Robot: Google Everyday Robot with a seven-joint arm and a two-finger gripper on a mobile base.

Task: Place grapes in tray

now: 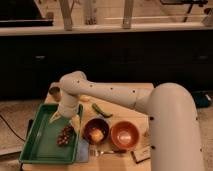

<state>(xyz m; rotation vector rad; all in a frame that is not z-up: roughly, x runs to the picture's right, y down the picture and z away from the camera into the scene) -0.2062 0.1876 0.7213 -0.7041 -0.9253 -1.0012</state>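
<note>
Over the upper end of the green tray [39,142], the gripper [65,120] hangs from the white arm, pointing down. It is spread open. Just below it, the grapes [65,135] lie in a dark cluster on the tray floor, near the right wall. Right of the tray, on the wooden table [142,92], sits a dark bowl [96,125] holding something yellow-orange, and beside that an orange bowl [124,134]. A long green vegetable [101,110] lies behind the bowls.
</note>
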